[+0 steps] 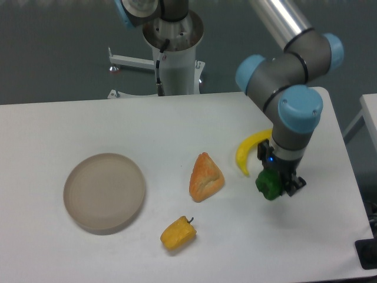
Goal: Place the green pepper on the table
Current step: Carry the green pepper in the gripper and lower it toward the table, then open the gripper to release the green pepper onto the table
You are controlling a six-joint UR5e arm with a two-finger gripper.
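Observation:
The green pepper (268,184) is small, dark green and glossy, and my gripper (275,185) is shut on it. It hangs well above the white table (177,124), to the right of centre and near the right edge. The pepper does not touch the surface. The arm's blue-capped wrist stands directly above.
A curved yellow banana (248,151) lies just up-left of the gripper. An orange wedge-shaped piece (205,177) sits at the centre, a yellow pepper (178,233) near the front, and a round beige plate (104,191) at the left. The robot base (174,53) stands behind the table.

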